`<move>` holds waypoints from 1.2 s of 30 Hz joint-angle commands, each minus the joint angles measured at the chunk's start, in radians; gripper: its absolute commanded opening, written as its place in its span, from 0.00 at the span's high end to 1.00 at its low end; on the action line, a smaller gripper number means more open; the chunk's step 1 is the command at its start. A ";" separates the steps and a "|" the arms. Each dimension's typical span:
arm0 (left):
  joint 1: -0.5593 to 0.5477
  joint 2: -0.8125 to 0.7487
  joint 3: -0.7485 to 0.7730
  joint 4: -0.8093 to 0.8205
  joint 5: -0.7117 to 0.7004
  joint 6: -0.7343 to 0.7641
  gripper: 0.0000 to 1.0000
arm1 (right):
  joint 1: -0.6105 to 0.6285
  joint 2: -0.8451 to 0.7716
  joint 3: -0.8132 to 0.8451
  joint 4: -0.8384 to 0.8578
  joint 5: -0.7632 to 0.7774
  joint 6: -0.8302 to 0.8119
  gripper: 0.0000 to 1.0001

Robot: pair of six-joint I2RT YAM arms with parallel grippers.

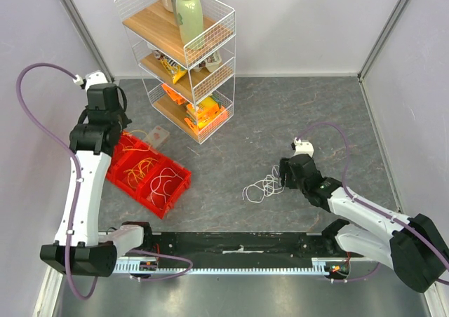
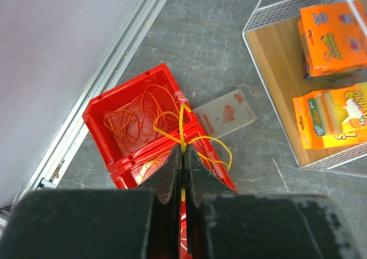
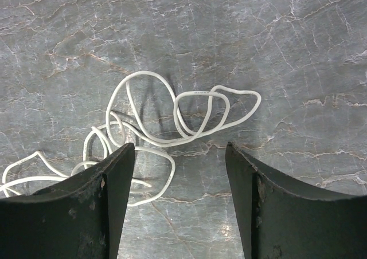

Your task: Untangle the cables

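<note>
Left hand (image 2: 183, 151) is pinched shut on a yellow cable (image 2: 182, 127) above the red bin (image 2: 94, 107) of orange cables (image 2: 135, 124), centre-left in its view; right hand (image 3: 179, 148) stands wide open, holding nothing, over the white cable (image 3: 195, 107) mid-frame on the tabletop (image 3: 287, 41)

A white wire rack (image 1: 223, 22) with three wooden shelves stands at the counter's (image 1: 295, 113) far edge, left of centre. A pale green bottle (image 1: 189, 19) stands on its top shelf, with snack bags (image 1: 172, 66) on the middle shelf and orange boxes (image 1: 207, 112) on the lowest. A red divided bin (image 2: 126, 93) sits near the left edge, and a clear plastic packet (image 2: 225, 114) lies just beside it.
</note>
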 commanded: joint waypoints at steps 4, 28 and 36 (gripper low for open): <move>0.013 -0.050 0.182 0.053 0.065 -0.038 0.98 | -0.004 -0.005 -0.003 0.036 0.001 -0.013 0.28; 0.013 -0.194 0.287 0.344 0.510 0.104 0.98 | -0.004 0.001 0.000 0.039 -0.001 -0.015 0.28; 0.013 -0.285 0.197 0.586 0.518 0.133 0.98 | -0.004 -0.004 -0.003 0.040 -0.004 -0.015 0.28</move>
